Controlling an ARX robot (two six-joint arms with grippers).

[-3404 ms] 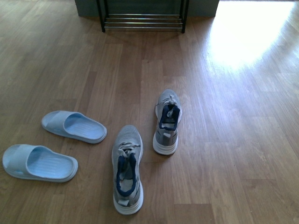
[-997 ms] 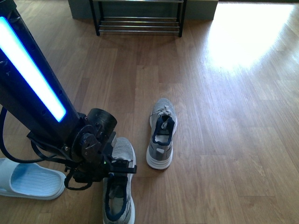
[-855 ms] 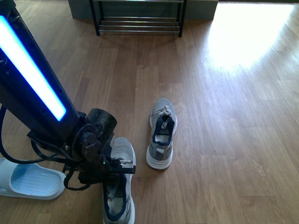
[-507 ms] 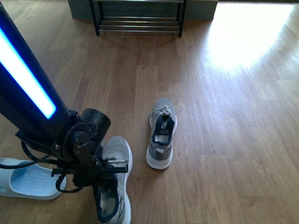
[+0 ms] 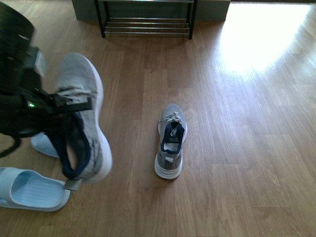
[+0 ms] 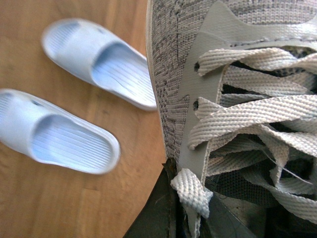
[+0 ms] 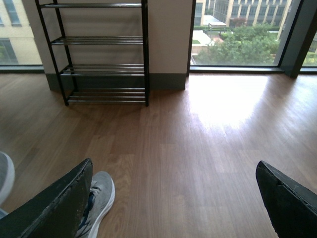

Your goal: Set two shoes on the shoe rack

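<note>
In the front view, the left gripper [image 5: 66, 106] is clamped on the collar of the lifted sneaker [image 5: 84, 94]. It holds the shoe clear of the floor [image 5: 237, 148], toe up and heel hanging down. The second sneaker [image 5: 170, 140] lies on the floor to the right, well apart, with its toe toward the shoe rack [image 5: 145, 22]. The rack stands at the far edge, and open floor lies between it and the shoe. Pale blue slippers [image 5: 29, 190] lie at the near left, under and behind the raised shoe.

In the left wrist view, the grey knit and laces of the held shoe fill the right half of the frame. A dark finger [image 6: 161, 218] presses at its side by the laces. Both slippers lie side by side on the floor below.

In the right wrist view, the right gripper [image 7: 173, 166] is spread wide and holds nothing. The second sneaker [image 7: 96, 198] lies just beside one finger. The rack stands against the wall left of a window [image 7: 237, 29], with broad bare floor ahead.
</note>
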